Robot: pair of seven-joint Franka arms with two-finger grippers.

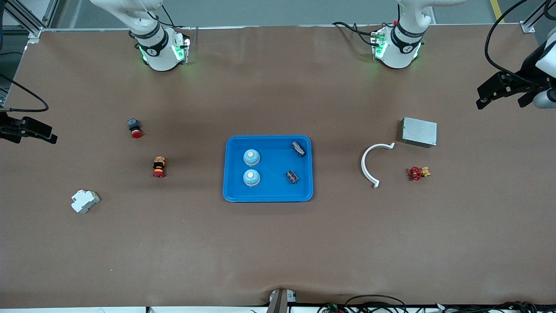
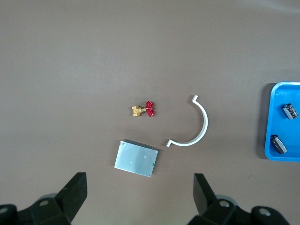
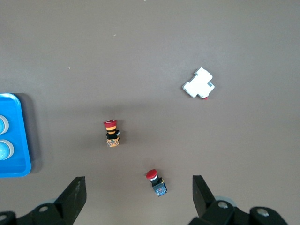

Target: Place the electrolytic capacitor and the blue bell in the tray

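Observation:
The blue tray (image 1: 268, 198) lies mid-table. Two blue bells (image 1: 251, 157) (image 1: 251, 177) stand in it toward the right arm's end. Two dark electrolytic capacitors (image 1: 298, 148) (image 1: 292, 176) lie in it toward the left arm's end. My left gripper (image 1: 486, 98) hangs open and empty, high over the table's left-arm end by the grey box; its own view (image 2: 139, 185) also shows the tray's edge (image 2: 269, 140) and both capacitors (image 2: 290, 111) (image 2: 279, 144). My right gripper (image 1: 45, 132) hangs open and empty over the right-arm end, above the red push button in its own view (image 3: 138, 187).
Toward the left arm's end lie a grey metal box (image 1: 418, 131), a white curved clip (image 1: 369, 165) and a red-handled brass valve (image 1: 418, 173). Toward the right arm's end are a red push button (image 1: 134, 128), a red-and-yellow button (image 1: 159, 167) and a white breaker (image 1: 84, 201).

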